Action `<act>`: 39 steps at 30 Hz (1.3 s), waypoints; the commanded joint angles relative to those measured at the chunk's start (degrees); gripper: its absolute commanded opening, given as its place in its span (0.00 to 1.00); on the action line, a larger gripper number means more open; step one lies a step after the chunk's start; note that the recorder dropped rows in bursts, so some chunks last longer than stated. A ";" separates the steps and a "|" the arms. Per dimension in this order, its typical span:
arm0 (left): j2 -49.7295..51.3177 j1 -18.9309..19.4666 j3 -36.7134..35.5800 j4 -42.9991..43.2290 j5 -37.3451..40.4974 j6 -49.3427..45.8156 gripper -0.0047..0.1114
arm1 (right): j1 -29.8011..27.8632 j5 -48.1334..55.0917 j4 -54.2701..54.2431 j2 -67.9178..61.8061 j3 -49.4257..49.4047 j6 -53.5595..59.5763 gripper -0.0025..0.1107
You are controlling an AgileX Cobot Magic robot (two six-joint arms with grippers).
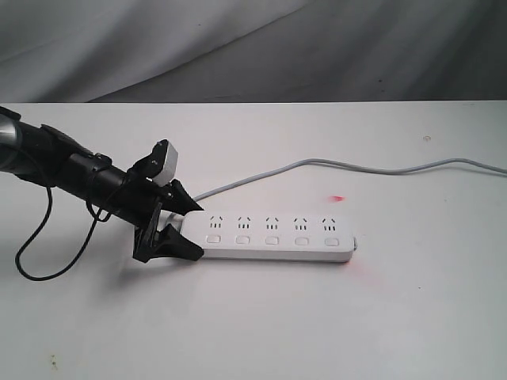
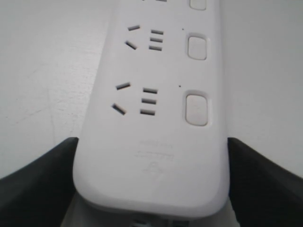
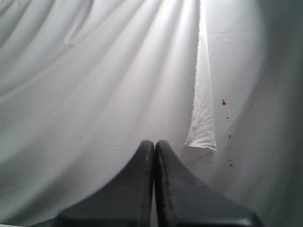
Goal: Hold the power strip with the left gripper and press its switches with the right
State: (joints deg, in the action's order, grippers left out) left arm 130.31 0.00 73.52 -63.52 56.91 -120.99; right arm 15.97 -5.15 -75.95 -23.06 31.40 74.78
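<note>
White power strip [image 1: 277,247] pinched by left tool [image 1: 198,232]; right tool [image 3: 154,146] pressed together before cloth [image 3: 94,71]; grey cord [image 1: 356,167] behind.

L gripper [image 1: 198,231] clamped; R gripper [image 3: 154,143] fully closed.

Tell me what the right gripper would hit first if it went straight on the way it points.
Probably the white draped cloth: the right gripper, jaws shut, points at it with nothing between. How far off is unclear.
</note>
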 commanded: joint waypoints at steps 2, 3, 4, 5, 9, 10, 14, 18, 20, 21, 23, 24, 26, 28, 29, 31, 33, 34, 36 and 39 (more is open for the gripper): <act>0.96 0.03 -0.55 4.21 -4.21 1.04 0.63 | 0.02 2.95 -2.70 0.21 -0.29 -0.27 0.02; 0.96 0.03 -0.55 4.21 -4.21 1.04 0.63 | 0.02 2.95 -2.70 0.21 -0.29 -0.27 0.02; 0.96 0.03 -0.55 4.21 -4.21 1.04 0.63 | 0.02 2.13 -2.70 0.21 -0.29 -0.16 0.02; 0.96 0.03 -0.55 4.21 -4.21 1.04 0.63 | 0.02 1.25 -2.70 0.21 -0.29 -0.16 0.02; 0.96 0.03 -0.55 4.21 -4.21 1.04 0.63 | 0.02 -0.08 -3.95 0.21 -0.29 -0.16 0.02; 0.96 0.03 -0.55 4.21 -4.21 1.04 0.63 | 0.02 -0.08 -5.25 0.21 -0.18 -0.16 0.02; 0.96 0.03 -0.55 4.21 -4.21 1.04 0.63 | 0.02 -3.25 -14.71 1.06 0.07 -2.88 0.02; 0.96 0.03 -0.55 4.21 -4.21 1.04 0.63 | 0.02 -1.22 -10.21 4.00 -0.39 -5.00 0.02; 0.96 0.03 -0.55 4.21 -4.21 1.04 0.63 | 0.02 0.61 -6.12 5.94 -0.49 -7.31 0.02; 0.96 0.03 -0.55 4.21 -4.21 1.04 0.63 | -0.08 1.05 -4.31 7.03 -0.72 -8.90 0.02; 0.96 0.03 -0.55 4.21 -4.21 1.04 0.63 | -0.59 2.06 -2.25 8.82 -1.40 -12.12 0.02; 0.96 0.03 -0.55 4.21 -4.21 1.04 0.63 | -1.30 3.51 -1.23 9.50 -1.76 -13.82 0.02; 0.96 0.03 -0.55 4.21 -4.21 1.04 0.63 | -2.86 5.15 -1.10 9.73 -2.64 -17.19 0.02; 0.96 0.03 -0.55 4.21 -4.21 1.04 0.63 | -4.97 7.69 -1.01 9.35 -3.87 -21.30 0.02; 0.96 0.03 -0.55 4.21 -4.21 1.04 0.63 | -6.20 9.31 -0.59 9.25 -4.70 -23.05 0.02; 0.96 0.03 -0.55 4.21 -4.21 1.04 0.63 | -8.78 11.55 -0.05 9.25 -6.76 -28.01 0.02; 0.96 0.03 -0.55 4.21 -4.21 1.04 0.63 | -11.17 12.77 -0.05 9.25 -9.02 -32.70 0.02; 0.96 0.03 -0.55 4.21 -4.21 1.04 0.63 | -12.47 13.68 0.38 9.25 -10.35 -35.10 0.02; 0.96 0.03 -0.55 4.21 -4.21 1.04 0.63 | -14.43 14.97 1.62 9.25 -12.94 -39.24 0.02; 0.96 0.03 -0.55 4.21 -4.21 1.04 0.63 | -16.44 14.95 1.12 9.25 -17.12 -46.26 0.02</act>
State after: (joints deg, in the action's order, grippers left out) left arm 130.31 0.00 73.52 -63.52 56.91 -120.99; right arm 1.13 8.80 -75.34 -13.67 17.40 34.91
